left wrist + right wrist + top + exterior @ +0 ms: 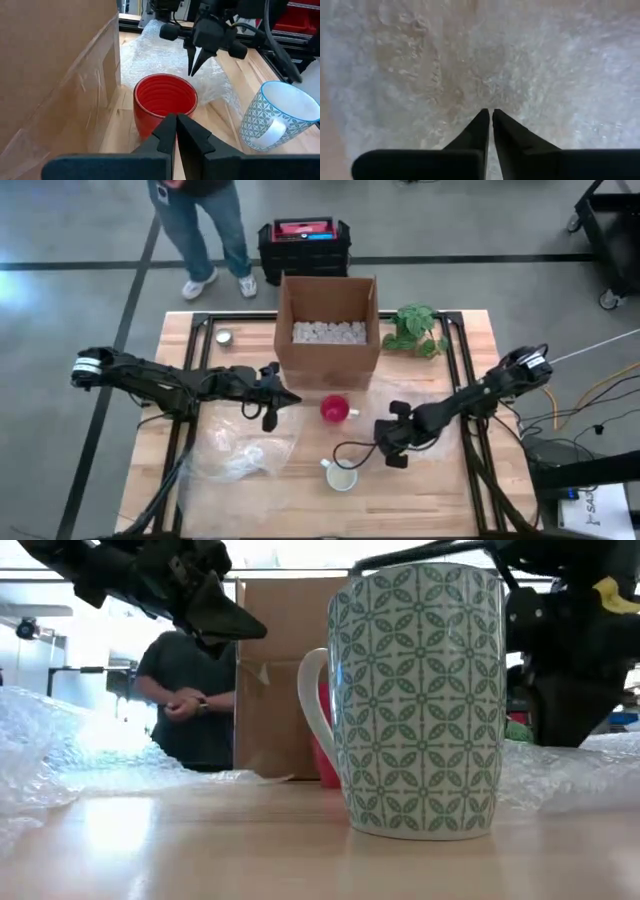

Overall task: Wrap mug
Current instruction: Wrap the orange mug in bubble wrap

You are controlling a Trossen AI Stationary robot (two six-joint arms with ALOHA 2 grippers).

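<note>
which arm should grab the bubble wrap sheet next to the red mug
Right, likely. The right gripper hangs directly over the bubble wrap sheet, fingers closed and pointing down at it. The left gripper is closed too, but on the red mug's far side, beside the cardboard box.

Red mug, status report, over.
Left gripper shut, empty, just short of the red mug. Right gripper shut, over bubble wrap. Mug unwrapped, upright beside the cardboard box. Patterned mug stands nearby.
</note>
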